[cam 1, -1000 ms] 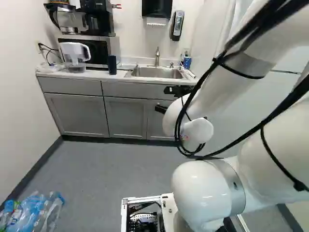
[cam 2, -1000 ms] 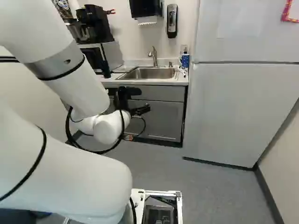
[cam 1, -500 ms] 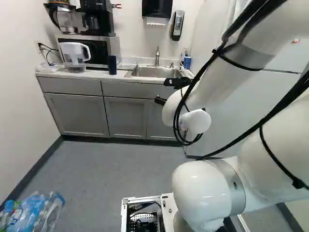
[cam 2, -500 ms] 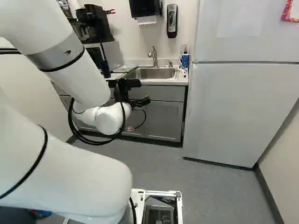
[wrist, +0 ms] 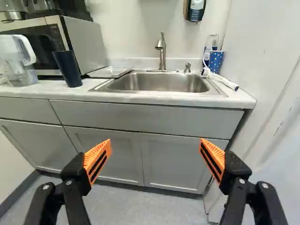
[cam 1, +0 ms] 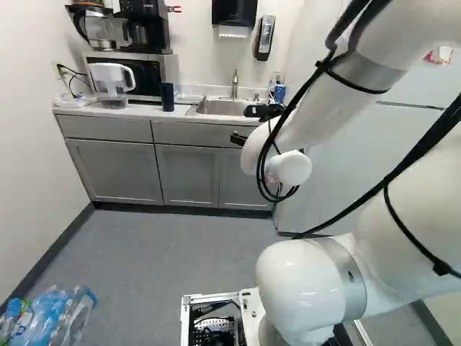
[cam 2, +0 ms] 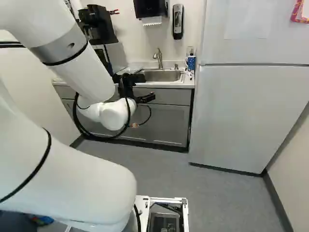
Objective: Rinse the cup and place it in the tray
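Jaws gape wide, only wrist view showing pads.

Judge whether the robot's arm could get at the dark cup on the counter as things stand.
Probably yes: the gripper is open and nothing stands in front of the dark cup. The microwave is behind it, the pitcher beside it. Full reach is uncertain.

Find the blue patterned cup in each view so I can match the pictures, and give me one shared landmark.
Left base view: blue patterned cup at the counter's back corner, right of the sink.
Right base view: right of the sink, close beside the refrigerator.
Wrist view: ahead of the open tool, behind the white brush.
Shared landmark: the faucet, standing behind the sink in all three.
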Robot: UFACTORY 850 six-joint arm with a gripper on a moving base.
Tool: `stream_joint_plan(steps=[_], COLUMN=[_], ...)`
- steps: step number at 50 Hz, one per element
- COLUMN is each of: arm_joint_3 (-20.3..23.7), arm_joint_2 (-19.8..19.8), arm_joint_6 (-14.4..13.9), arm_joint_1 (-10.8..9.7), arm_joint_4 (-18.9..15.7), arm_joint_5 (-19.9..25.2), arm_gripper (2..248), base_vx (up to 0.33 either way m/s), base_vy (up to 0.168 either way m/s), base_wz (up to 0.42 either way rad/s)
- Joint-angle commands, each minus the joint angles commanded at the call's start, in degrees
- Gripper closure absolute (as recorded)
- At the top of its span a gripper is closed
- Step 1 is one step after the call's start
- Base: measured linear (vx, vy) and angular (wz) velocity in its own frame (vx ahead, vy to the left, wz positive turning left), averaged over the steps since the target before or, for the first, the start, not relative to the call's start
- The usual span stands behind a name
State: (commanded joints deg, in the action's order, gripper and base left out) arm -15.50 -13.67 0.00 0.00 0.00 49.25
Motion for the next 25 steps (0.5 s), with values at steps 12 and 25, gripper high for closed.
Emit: stream_joint_plan(steps=[12,25], arm_joint_3=[-2.6,-5.4], arm_joint_2=[1.1,2.3], arm_joint_6=[0.0,0.0], arm_joint_1=[0.0,0.0], arm_joint_4=[0.0,0.0], arm_joint_5=[-1.2,-3.1], arm_gripper=[3,3], base_vx=[0.000,0.000], base_vy=[0.000,0.000], base_wz=[0.000,0.000])
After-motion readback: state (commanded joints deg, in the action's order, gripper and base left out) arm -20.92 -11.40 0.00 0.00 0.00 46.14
